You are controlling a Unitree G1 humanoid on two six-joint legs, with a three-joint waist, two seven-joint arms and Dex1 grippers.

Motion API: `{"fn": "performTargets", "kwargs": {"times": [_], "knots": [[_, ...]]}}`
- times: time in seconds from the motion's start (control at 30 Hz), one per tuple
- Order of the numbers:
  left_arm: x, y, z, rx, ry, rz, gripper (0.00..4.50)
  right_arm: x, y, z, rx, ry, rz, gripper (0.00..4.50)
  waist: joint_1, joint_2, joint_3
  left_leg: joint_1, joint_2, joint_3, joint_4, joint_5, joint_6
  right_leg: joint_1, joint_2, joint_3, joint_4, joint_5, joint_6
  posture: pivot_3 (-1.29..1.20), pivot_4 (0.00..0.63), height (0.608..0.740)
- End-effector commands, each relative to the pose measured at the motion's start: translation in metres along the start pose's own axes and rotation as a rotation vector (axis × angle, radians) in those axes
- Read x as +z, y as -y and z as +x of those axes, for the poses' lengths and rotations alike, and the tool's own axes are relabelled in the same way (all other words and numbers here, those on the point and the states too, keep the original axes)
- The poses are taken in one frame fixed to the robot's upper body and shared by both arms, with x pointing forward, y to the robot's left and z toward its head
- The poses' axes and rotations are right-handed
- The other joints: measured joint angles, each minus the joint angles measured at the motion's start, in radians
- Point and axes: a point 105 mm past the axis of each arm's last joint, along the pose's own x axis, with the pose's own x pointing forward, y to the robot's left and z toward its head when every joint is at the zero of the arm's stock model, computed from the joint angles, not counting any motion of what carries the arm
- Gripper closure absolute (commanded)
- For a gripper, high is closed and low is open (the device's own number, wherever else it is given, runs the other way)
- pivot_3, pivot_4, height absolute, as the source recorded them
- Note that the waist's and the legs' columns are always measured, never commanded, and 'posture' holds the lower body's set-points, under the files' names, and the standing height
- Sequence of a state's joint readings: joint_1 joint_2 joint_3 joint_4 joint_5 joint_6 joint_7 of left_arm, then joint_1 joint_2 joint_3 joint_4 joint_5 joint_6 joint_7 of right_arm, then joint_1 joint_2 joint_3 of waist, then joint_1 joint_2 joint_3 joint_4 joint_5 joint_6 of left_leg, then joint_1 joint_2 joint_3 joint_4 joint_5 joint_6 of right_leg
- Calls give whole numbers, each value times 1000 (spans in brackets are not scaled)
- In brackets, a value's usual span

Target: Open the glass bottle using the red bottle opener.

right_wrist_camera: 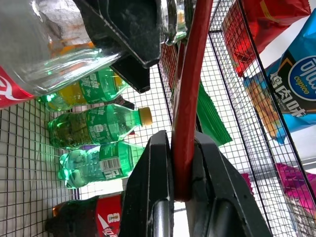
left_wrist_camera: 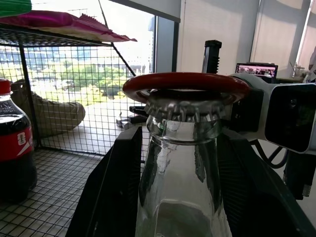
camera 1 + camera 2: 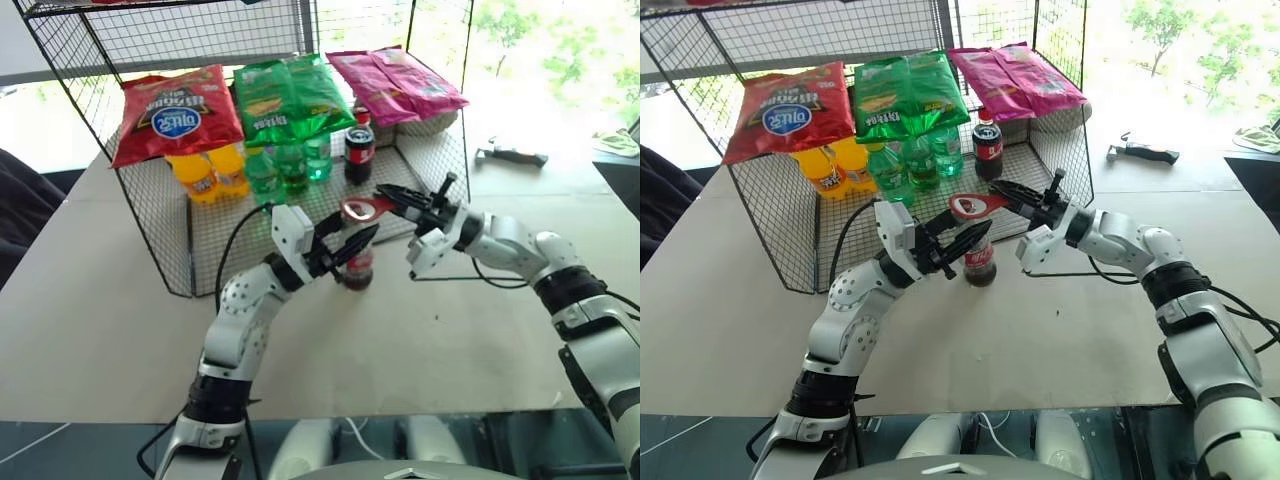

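Your left pincer pinches the glass bottle, which stands upright on the desk just in front of the wire rack. Your right pincer is pressed together on the red bottle opener, whose ring sits over the bottle's cap.

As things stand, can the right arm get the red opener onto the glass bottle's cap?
Probably yes: the right gripper holds the red bottle opener with its ring already over the cap of the glass bottle, which the left gripper steadies. Nothing stands between.
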State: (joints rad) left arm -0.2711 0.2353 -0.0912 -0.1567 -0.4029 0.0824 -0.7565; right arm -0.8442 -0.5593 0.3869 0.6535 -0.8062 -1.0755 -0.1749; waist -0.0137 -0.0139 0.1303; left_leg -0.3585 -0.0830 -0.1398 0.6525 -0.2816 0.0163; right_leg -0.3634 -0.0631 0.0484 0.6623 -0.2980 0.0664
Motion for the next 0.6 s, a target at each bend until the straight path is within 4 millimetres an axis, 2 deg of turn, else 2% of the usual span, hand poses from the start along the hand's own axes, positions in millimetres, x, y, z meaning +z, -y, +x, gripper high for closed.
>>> {"fn": "performTargets", "kwargs": {"times": [0.03,0.6], "knots": [[-9,10,3,-31,-33,-24,2783,-7,9,-1,37,1,-93,4500,0,0,0,0,0,0,0,0,0,0,0,0,0,0,0,0,150,740],[-11,13,3,-35,-34,-40,2783,-20,37,-3,-29,-35,-298,4500,3,0,1,-2,-1,0,0,0,0,-2,0,0,0,0,0,0,150,740]]}}
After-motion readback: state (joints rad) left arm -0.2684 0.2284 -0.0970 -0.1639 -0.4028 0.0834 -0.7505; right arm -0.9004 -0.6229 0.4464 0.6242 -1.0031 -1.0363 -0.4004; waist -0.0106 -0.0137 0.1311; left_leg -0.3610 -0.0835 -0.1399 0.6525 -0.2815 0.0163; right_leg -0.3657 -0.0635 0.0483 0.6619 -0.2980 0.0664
